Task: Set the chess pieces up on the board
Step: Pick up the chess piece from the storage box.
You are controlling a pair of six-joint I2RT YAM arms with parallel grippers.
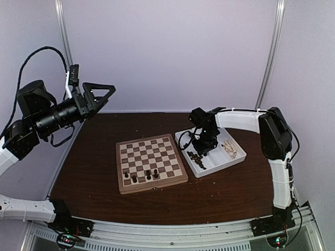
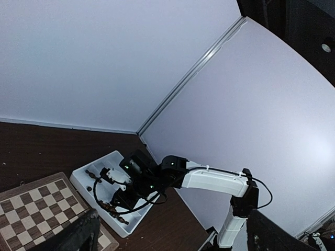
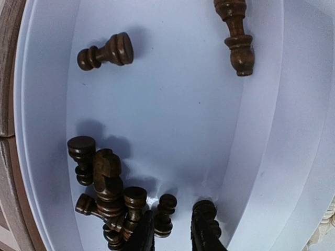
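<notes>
The board [image 1: 152,159] lies mid-table, with several dark chess pieces [image 1: 148,175] standing along its near rows. More dark pieces lie loose in the white tray [image 1: 209,164]: a heap [image 3: 107,201], a lone pawn [image 3: 107,52] and a taller piece [image 3: 238,36]. My right gripper [image 1: 201,150] reaches down into the tray. Its fingers [image 3: 144,235] stand narrowly apart around a small pawn [image 3: 166,212], and bare tray floor shows between that pawn and the other finger. My left gripper [image 1: 102,93] hangs wide open high above the table's far left, holding nothing.
Pale pieces [image 1: 231,150] fill the tray's right compartment. In the left wrist view the right arm [image 2: 214,180] bends over the tray [image 2: 86,175] next to the board's corner [image 2: 36,209]. White walls close the back and sides.
</notes>
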